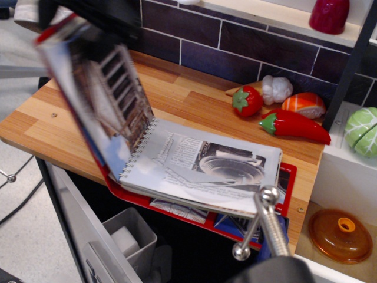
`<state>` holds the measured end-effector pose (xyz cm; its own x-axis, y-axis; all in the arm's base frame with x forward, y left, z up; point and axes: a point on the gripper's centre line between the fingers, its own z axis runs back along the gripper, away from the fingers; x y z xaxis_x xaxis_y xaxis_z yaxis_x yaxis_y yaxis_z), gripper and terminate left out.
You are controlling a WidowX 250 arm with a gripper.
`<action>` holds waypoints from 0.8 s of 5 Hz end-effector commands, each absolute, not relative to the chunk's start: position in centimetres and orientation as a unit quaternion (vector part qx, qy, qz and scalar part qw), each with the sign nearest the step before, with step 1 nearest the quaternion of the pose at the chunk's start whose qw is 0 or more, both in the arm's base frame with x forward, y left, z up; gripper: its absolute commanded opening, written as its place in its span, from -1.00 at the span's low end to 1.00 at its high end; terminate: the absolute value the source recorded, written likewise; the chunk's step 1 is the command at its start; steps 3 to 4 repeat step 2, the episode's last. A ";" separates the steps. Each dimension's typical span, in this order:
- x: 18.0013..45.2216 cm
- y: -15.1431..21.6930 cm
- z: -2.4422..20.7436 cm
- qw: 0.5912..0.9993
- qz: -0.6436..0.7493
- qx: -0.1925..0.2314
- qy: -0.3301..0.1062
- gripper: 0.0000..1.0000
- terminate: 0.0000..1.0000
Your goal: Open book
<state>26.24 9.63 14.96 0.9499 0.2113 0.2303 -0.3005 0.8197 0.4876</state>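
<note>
The book (206,168) lies open at the front edge of the wooden counter (65,118), overhanging it. The flat right side shows a page of text and a grey photo, with the red back cover under it. The red front cover and several pages (88,100) stand lifted at the spiral, tilted to the left and blurred. My gripper (70,15) is a dark blurred shape at the top left, at the upper edge of the lifted cover, and seems shut on it. Its fingers are not distinct.
Toy tomato (246,100), garlic (277,88), salmon sushi (303,105) and red chili (294,127) lie behind the book. A cabbage (360,131) sits at the right, an orange lid (340,234) in the sink, a metal tap (268,224) in front, and a grey bin (126,236) below.
</note>
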 end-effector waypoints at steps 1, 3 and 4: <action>24.0 15.7 15.7 0.939 0.169 0.284 -0.093 1.00 -1.00; 23.0 17.6 14.4 0.945 0.196 0.245 -0.094 1.00 1.00; 23.0 17.6 14.4 0.945 0.196 0.245 -0.094 1.00 1.00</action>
